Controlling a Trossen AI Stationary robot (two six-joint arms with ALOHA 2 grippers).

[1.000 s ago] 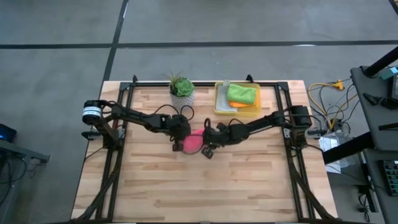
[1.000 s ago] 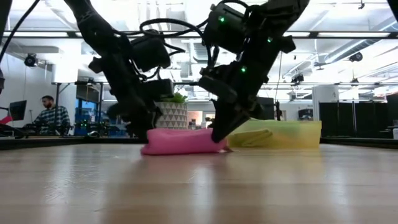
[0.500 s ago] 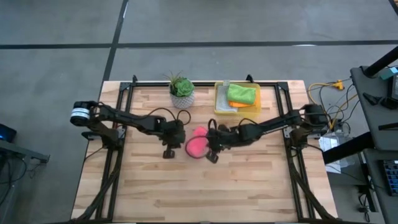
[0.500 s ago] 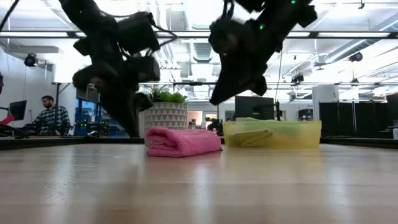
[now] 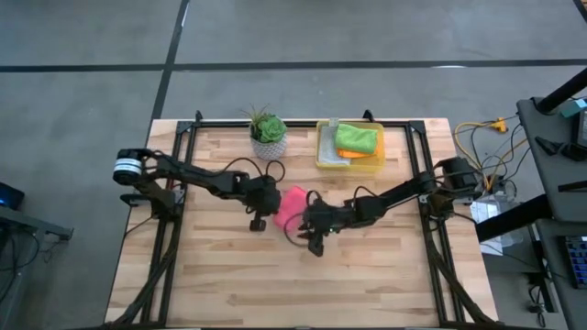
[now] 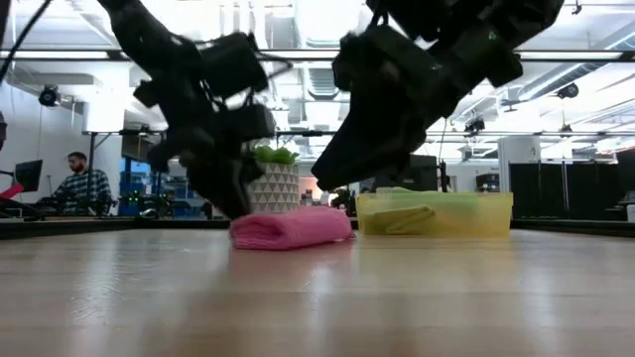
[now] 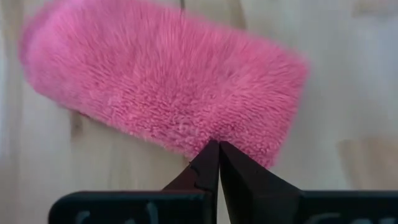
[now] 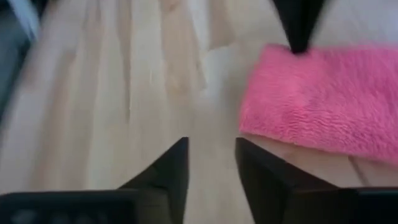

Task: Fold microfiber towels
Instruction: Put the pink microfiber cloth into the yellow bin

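Note:
A hot pink microfiber towel [image 5: 292, 203] lies folded into a thick oblong on the wooden table [image 5: 229, 275], near its middle. My left gripper [image 7: 214, 149] is shut, with its tips at the towel's left edge. My right gripper [image 8: 211, 165] is open and hangs above bare wood on the towel's near-right side, holding nothing. In the low view the right gripper [image 6: 322, 183] is lifted above the towel [image 6: 293, 228]. A green towel [image 5: 358, 139] lies on an orange one [image 5: 364, 155] in the yellow bin [image 5: 323, 161]. My left gripper's shut fingertips [image 7: 210, 155] meet the pink towel's long edge [image 7: 186, 140], slanting down from the table's left. In the right wrist view the same tips [image 8: 298, 34] end right at that edge. The towel lies flat on the table. Whether the tips press it, I cannot tell.
A potted plant [image 5: 267, 133] stands at the back, left of the bin. Black frame rails [image 5: 174, 229] run along the table's left and right sides. The near half of the table is open wood. A person [image 6: 79, 183] sits in the room beyond.
My right gripper has come off the towel's right end, risen and drawn back toward the near edge. My left gripper pulled away to the left, then returned to the towel's edge. The towel stays folded and has turned a little on the table.

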